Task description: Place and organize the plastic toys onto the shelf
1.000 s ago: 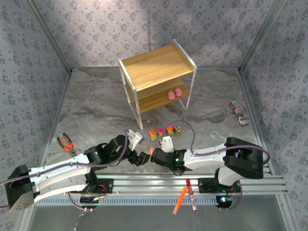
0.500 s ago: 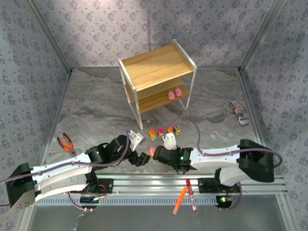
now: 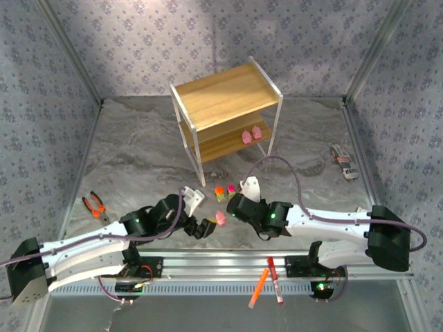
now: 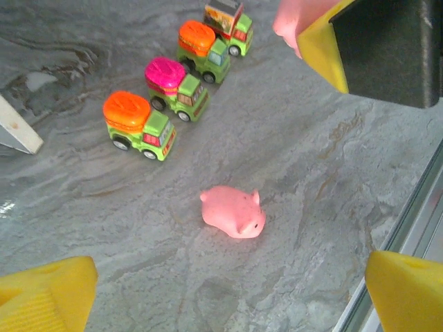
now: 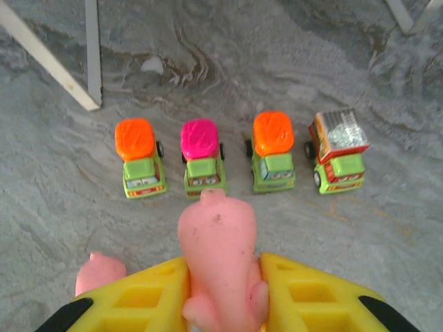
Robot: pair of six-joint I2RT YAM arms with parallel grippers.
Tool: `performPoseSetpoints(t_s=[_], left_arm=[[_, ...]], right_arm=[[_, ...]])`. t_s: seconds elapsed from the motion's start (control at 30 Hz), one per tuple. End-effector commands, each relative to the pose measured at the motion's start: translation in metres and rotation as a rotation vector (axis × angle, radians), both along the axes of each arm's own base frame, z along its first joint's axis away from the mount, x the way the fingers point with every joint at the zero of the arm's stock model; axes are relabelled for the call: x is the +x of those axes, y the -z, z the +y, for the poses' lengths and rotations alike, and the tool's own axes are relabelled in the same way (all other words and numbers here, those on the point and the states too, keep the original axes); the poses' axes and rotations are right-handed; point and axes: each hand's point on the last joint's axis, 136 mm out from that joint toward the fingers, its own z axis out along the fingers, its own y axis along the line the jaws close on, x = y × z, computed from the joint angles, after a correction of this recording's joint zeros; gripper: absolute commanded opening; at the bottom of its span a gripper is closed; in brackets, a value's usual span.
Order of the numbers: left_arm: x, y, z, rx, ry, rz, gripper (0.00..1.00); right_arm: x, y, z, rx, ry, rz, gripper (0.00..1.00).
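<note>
Marbled table (image 5: 387, 228) beneath pig (image 5: 216, 238) pinched by right gripper (image 5: 223, 297)

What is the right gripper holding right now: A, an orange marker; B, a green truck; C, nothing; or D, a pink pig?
D: the wrist view shows the right gripper shut on a pink pig.

A small pink plastic pig (image 3: 221, 218) lies just ahead of the left gripper (image 3: 205, 226), beside the right gripper (image 3: 232, 203); yellow-green toy trucks (image 3: 225, 191) sit beyond.
</note>
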Motion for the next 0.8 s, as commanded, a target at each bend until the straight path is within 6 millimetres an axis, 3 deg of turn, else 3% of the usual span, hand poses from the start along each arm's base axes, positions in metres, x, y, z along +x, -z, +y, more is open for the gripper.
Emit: performPoseSetpoints(t_s=[0.0, 0.77], left_arm=[[0.002, -0.012, 0.006, -0.039, -0.027, -0.053, 0.99], [-0.002, -0.02, 0.008, -0.087, -0.007, -0.08, 1.0]], right_arm=[[0.01, -0.02, -0.005, -0.016, -0.008, -0.036, 0.29], [0.069, -0.08, -0.007, 0.063, 0.01, -0.119, 0.3]])
